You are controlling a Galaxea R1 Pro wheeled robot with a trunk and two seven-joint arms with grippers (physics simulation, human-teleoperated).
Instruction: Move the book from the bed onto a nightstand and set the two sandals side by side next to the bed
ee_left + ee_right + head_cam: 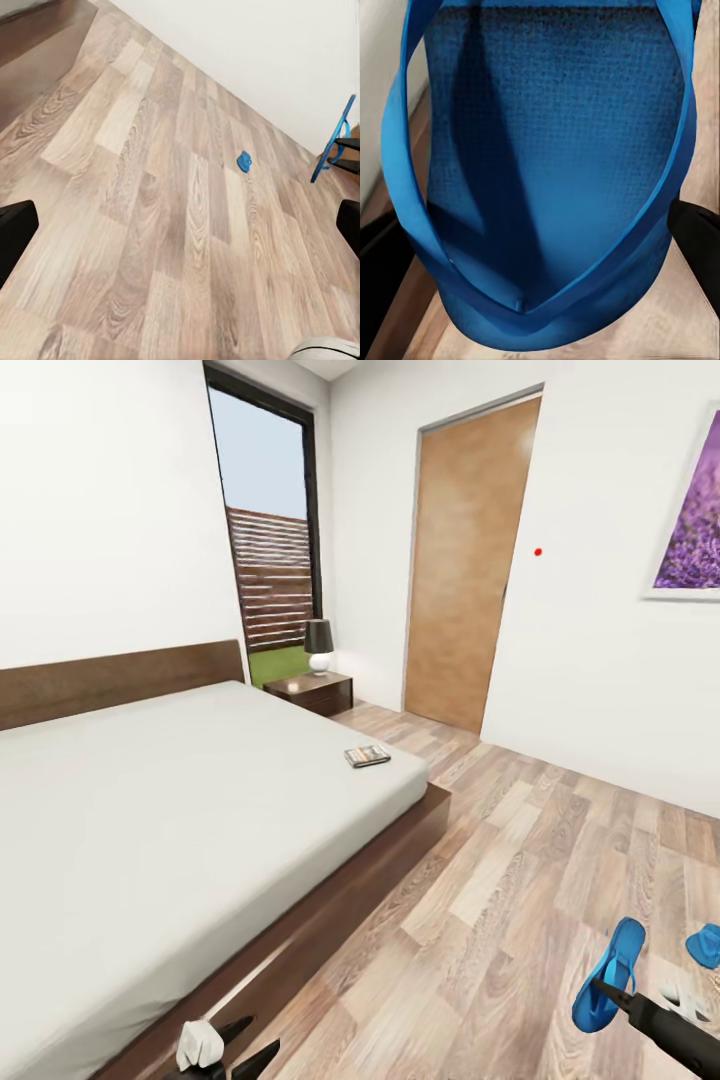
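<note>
One sandal (607, 975) hangs gripped in the right hand (603, 988) at lower right; the other (705, 945) lies on the floor (500, 920). Left hand (245, 1048) is open, and the book (367, 756) rests on the bed (180, 800).

Bed (180, 810) at left, headboard against the far wall. Book (367, 756) on the mattress near its right edge. Nightstand (310, 692) just beyond the bed's far right corner, lamp (319, 647) on it, window (268, 550) behind. Door (462, 570) right of the nightstand. One sandal (607, 972) lifted off the floor (480, 920) at near right, on end; other sandal (706, 945) on the floor just right of it.
</note>
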